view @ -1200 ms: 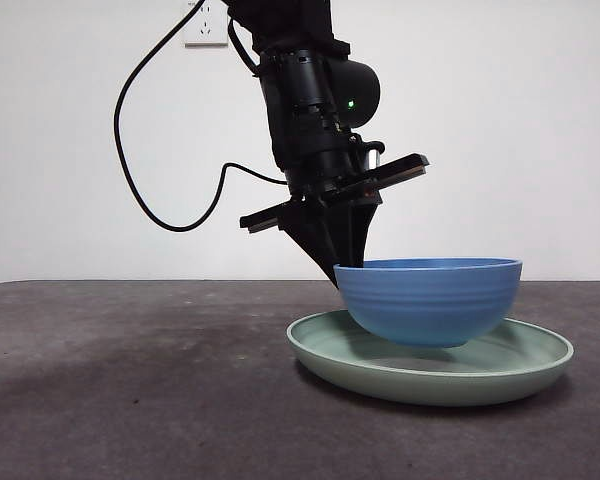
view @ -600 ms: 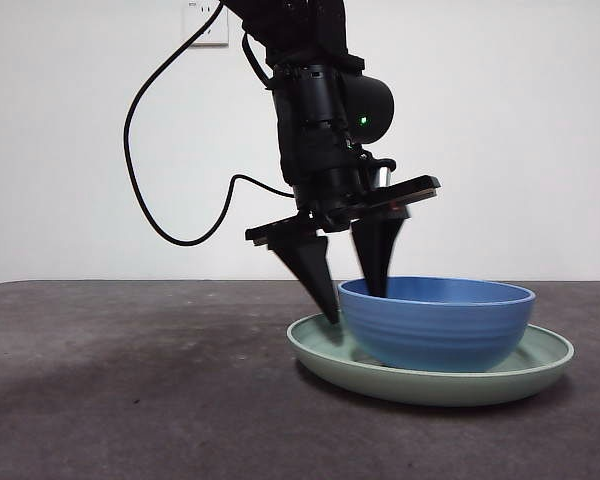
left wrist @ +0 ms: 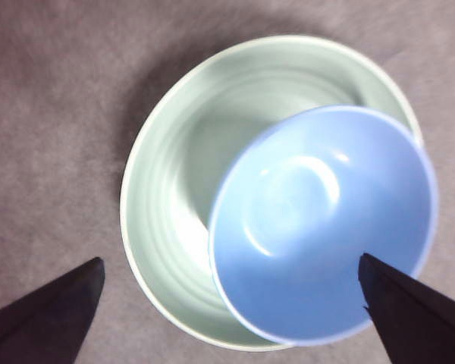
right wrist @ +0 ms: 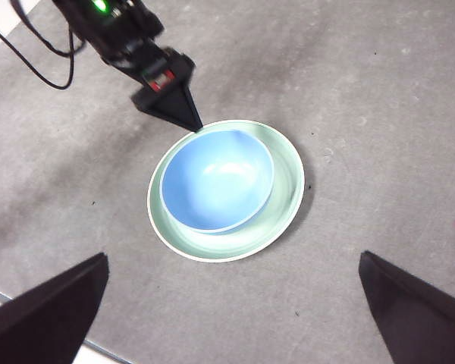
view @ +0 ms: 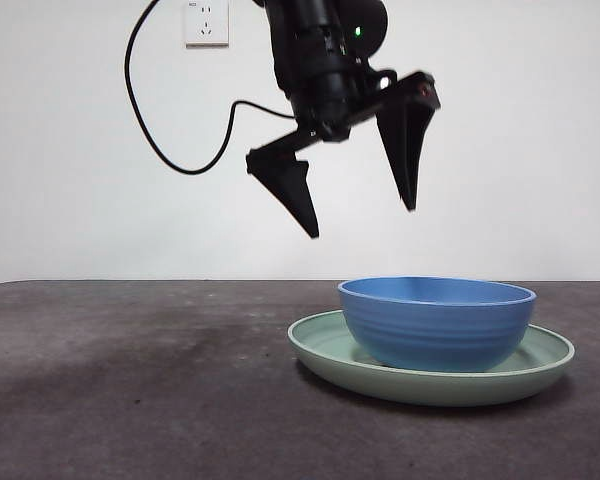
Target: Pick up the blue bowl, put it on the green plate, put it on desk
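The blue bowl stands upright in the green plate, toward one side of it, on the dark desk. The left wrist view looks straight down on the bowl and plate. My left gripper hangs open well above the bowl, touching nothing; its jaws spread wide at the corners of its own view. My right gripper is open and high up, looking down at the bowl, the plate and the left gripper's jaw tip.
A black cable loops down from the left arm in front of the white wall. A wall socket sits high at the back. The desk's near edge shows in the right wrist view.
The left gripper let go of the bowl's rim, opened wide and rose well above it. The bowl settled from hanging just over the plate to resting in it.
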